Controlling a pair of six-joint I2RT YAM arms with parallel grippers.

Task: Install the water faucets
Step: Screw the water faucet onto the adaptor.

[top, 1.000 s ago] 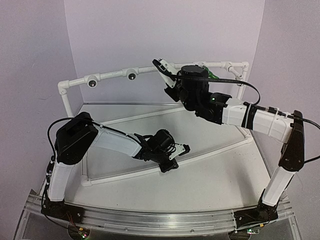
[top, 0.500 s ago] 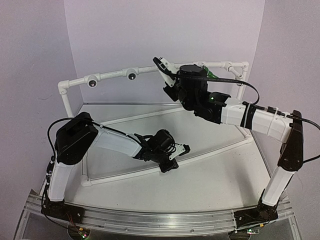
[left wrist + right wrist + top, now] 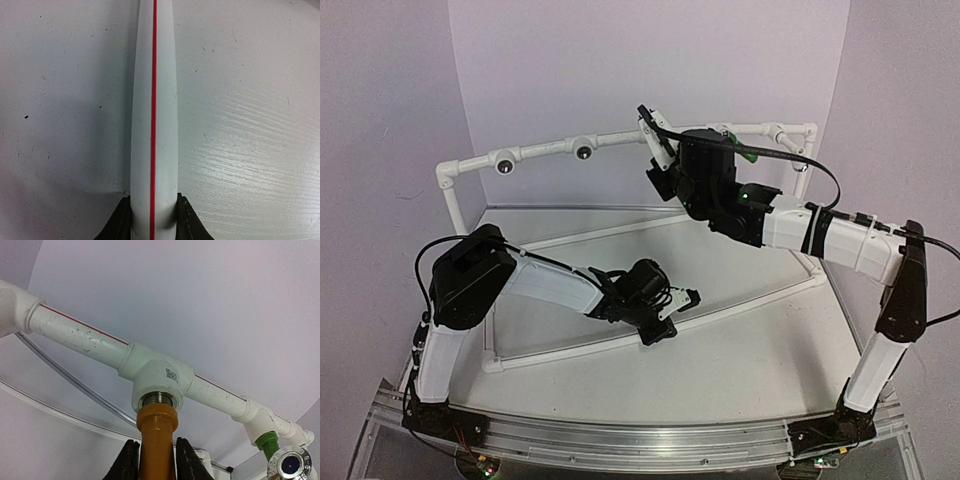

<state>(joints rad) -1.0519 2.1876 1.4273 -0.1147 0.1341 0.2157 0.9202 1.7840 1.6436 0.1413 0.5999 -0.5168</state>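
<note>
Right fingers, matte black, clamp the smooth yellow-orange faucet, its ridged metal thread entering the white tee fitting. The green faucet sits farther along. Left fingers grip a red-striped white pipe on the scuffed bench.

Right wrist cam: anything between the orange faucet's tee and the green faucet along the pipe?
Only a short run of white pipe with a red stripe, then the angled fitting carrying the green faucet. The right wrist view shows it.
</note>
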